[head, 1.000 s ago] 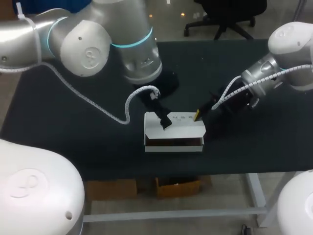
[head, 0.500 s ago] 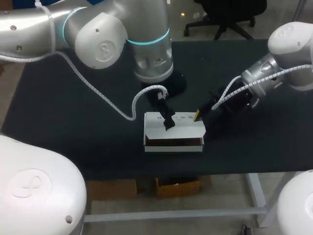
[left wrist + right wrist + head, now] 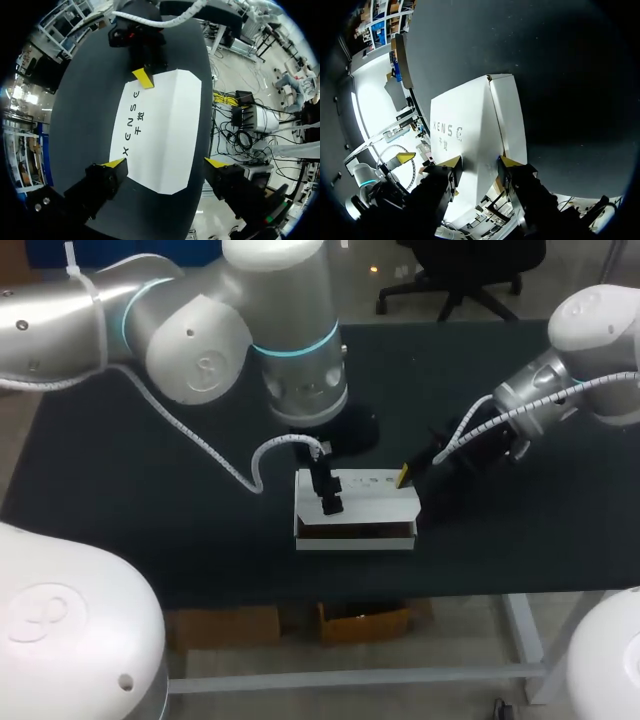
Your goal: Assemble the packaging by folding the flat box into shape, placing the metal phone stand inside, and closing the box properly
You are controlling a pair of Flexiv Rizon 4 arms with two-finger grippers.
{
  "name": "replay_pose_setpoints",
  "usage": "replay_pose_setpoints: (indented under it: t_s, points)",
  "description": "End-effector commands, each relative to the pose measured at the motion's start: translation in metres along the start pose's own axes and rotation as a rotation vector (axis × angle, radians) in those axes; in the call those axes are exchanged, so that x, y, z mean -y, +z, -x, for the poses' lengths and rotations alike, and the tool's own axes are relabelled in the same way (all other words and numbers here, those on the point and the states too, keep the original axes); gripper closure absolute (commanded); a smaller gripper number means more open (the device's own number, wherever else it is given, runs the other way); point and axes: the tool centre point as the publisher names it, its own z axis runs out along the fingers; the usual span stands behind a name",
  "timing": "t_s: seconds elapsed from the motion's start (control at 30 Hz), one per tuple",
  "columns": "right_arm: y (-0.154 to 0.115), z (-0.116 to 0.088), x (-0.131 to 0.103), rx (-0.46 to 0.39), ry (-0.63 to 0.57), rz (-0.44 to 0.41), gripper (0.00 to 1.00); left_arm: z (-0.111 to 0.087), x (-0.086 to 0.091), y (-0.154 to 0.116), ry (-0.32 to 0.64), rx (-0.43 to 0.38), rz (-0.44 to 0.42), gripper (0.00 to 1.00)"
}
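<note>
Black cloth covers the worktop (image 3: 150, 500) in the head view. The left arm (image 3: 200, 340) hangs its thick wrist over the patch behind the white box (image 3: 370, 502) and hides it. A white coiled cable (image 3: 262, 455) loops down just beside the box's left end. The box stands near the front edge, about the middle, folded into a long low carton. Its front shows a dark slot between the top panel and a white strip below. The left arm comes in from the left and bends steeply down. The left fingers (image 3: 328, 498) stand over the left part of the top panel and cover a bit of it. The right arm (image 3: 590, 340) reaches in low and slanted, with the right fingers (image 3: 403, 476) at the box's back right corner.

In the left wrist view the box (image 3: 165, 125) lies on the worktop (image 3: 90, 100) with its printed top facing up. The left fingers (image 3: 114, 163) are spread wide above it and grip nothing. One tip sits at the edge on the print's side, the other out past the opposite edge. At the far end one yellow tip of the right fingers (image 3: 142, 78) lies on the top panel.

In the right wrist view the box (image 3: 465, 120) fills the gap between the right fingers (image 3: 509, 161). They are closed on its near corner, one tip on the printed top, the other on the narrow side wall. The worktop (image 3: 545, 75) stretches beside it. Past the box's far end a yellow tip of the left fingers (image 3: 405, 158) shows.
</note>
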Motion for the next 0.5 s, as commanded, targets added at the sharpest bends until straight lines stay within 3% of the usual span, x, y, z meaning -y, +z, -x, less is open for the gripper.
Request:
replay_pose_setpoints:
  t_s: [0.03,0.07,0.13,0.5]
  points:
    - [-0.001,0.000,-0.001,-0.002,-0.001,-0.005,0.56,-0.002,-0.002,0.000,-0.001,0.013,0.001,0.18]
    - [-0.001,0.000,-0.001,-0.002,-0.001,-0.005,0.56,-0.001,-0.002,0.002,-0.002,0.012,0.003,0.35]
    - [-0.001,0.000,-0.001,-0.002,-0.001,-0.005,0.56,0.002,-0.002,0.005,-0.010,-0.001,0.004,0.47]
    - [-0.001,0.000,-0.001,-0.002,-0.001,-0.005,0.57,0.012,0.001,0.020,0.004,-0.007,0.020,0.47]
